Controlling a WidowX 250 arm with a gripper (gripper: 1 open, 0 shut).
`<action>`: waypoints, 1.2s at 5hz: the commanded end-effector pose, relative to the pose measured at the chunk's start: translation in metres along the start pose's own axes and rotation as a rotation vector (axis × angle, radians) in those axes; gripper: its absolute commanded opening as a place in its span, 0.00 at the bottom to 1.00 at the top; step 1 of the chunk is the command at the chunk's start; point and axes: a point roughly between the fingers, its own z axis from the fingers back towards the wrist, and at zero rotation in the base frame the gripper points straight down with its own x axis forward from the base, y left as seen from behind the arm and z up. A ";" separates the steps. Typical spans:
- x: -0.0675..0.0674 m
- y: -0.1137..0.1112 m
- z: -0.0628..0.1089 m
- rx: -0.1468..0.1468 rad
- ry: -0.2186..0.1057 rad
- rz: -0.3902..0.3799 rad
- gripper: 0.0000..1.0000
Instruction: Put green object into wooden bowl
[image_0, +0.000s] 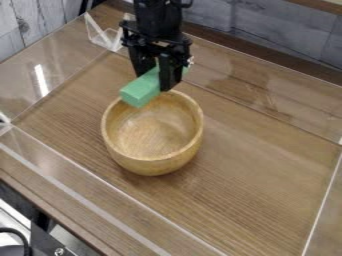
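One gripper (156, 74) clamps green object (139, 92) (tilted) — above wooden bowl (154, 150).

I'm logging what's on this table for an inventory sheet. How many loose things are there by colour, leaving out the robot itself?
Green: 1, the green block, held in the gripper above the bowl.
Light tan wood: 1, the wooden bowl, standing on the table, nothing visible inside it.
Total: 2

— What sort of place is this?
— A lab test rig: a wood-grain surface (254, 140) fenced by clear acrylic walls (54, 70), a robot arm (155, 20) mounted over it, pale plank wall (267, 25) behind.
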 end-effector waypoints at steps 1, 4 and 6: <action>-0.007 0.002 0.021 0.013 -0.063 -0.041 0.00; -0.034 -0.009 -0.013 -0.014 -0.104 0.170 1.00; -0.033 -0.020 -0.010 -0.054 -0.117 0.210 1.00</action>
